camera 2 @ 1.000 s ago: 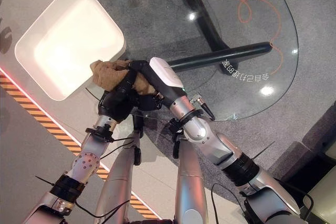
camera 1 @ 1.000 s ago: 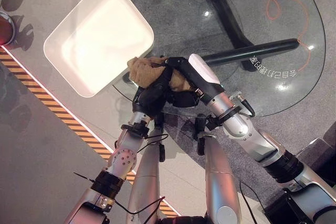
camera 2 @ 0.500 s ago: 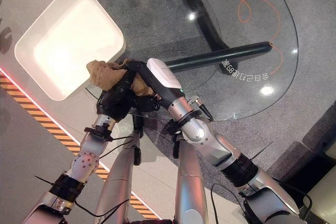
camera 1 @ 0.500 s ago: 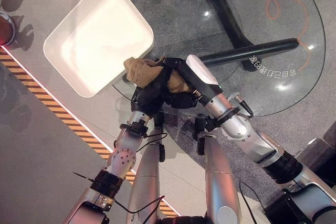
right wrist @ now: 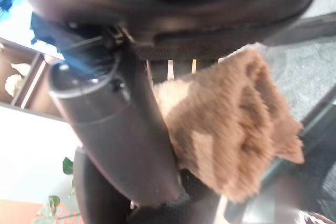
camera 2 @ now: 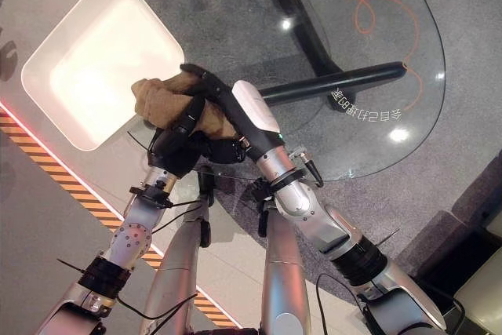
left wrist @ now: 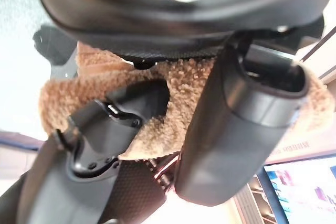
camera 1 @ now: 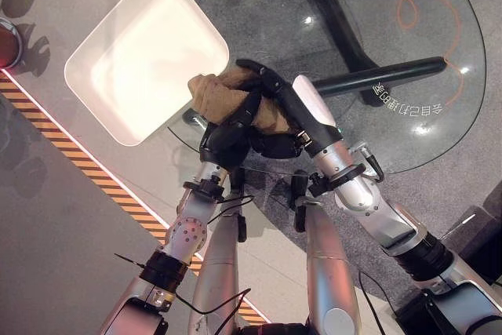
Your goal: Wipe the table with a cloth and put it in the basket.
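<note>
Glass counter [camera 1: 408, 60] w/ white basket [camera 1: 94, 33] at its near-left edge: left hand grips the bunched brown cloth [camera 1: 216, 92] above the counter rim, just beside the basket. Left hand [camera 1: 227, 131] is curled round it from below; right hand [camera 1: 271, 96] is spread open, letting go. Wiping looks done; drop-off in hand. Next: carry cloth left over basket, then let go.

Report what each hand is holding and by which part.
Left hand grips the brown cloth, bunched beside the white basket, from below; right hand is spread open, letting go.
</note>
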